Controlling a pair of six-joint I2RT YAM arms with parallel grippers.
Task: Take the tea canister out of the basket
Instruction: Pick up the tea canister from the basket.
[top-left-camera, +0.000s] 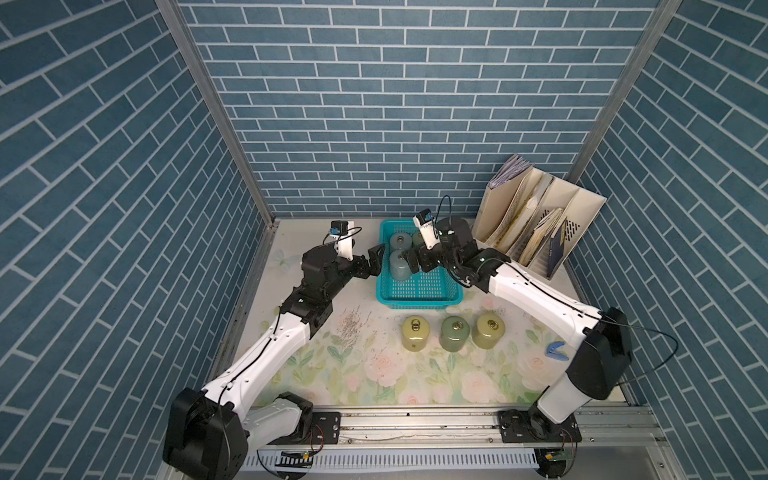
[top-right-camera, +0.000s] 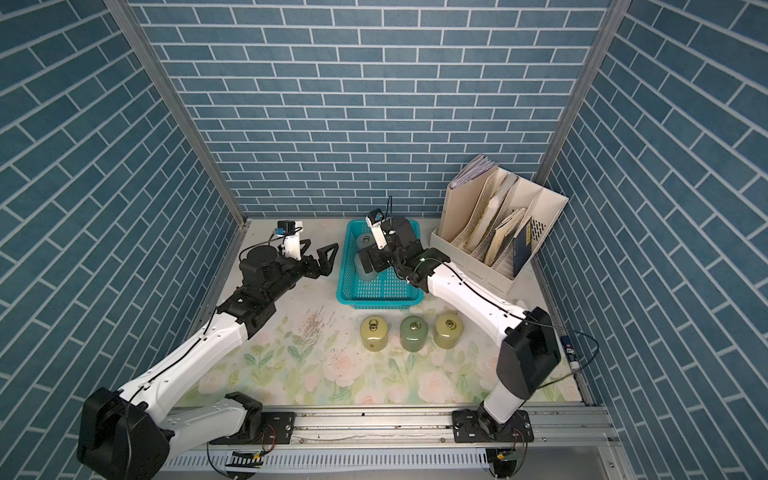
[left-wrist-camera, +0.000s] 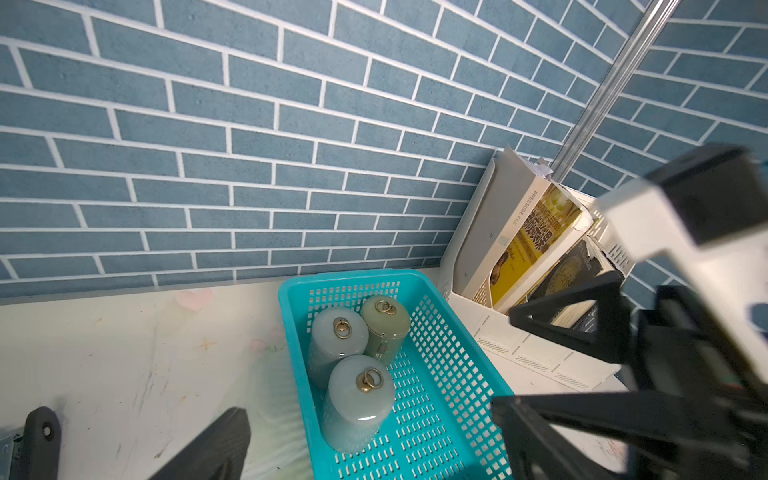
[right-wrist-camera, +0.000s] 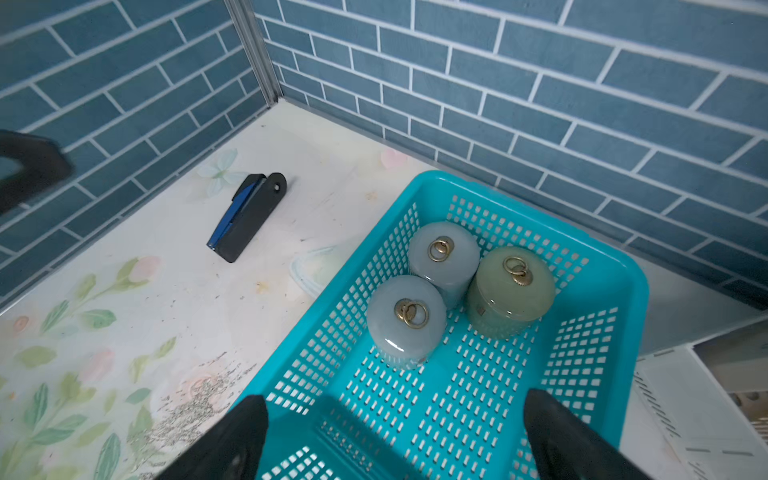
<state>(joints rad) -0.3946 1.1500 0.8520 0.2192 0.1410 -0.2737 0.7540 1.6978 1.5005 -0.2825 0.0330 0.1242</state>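
Right gripper (right-wrist-camera: 395, 397), jaws spread fully and holding nothing, hovers over the basket (right-wrist-camera: 631, 282); closing on the tea canister (right-wrist-camera: 405, 322) just ahead risks toppling the neighbouring canister (right-wrist-camera: 442, 257) crowded behind it.

Seeing a cream file organizer (top-left-camera: 588, 210) standing in the floral bench's (top-left-camera: 365, 374) far right corner, holding tilted books (top-left-camera: 540, 239). Noting a blue clip (top-left-camera: 555, 350) lying near the right edge, with dark crumbs (top-left-camera: 351, 328) lying left of centre, and a black-and-blue folded item (right-wrist-camera: 245, 216) lying apart.
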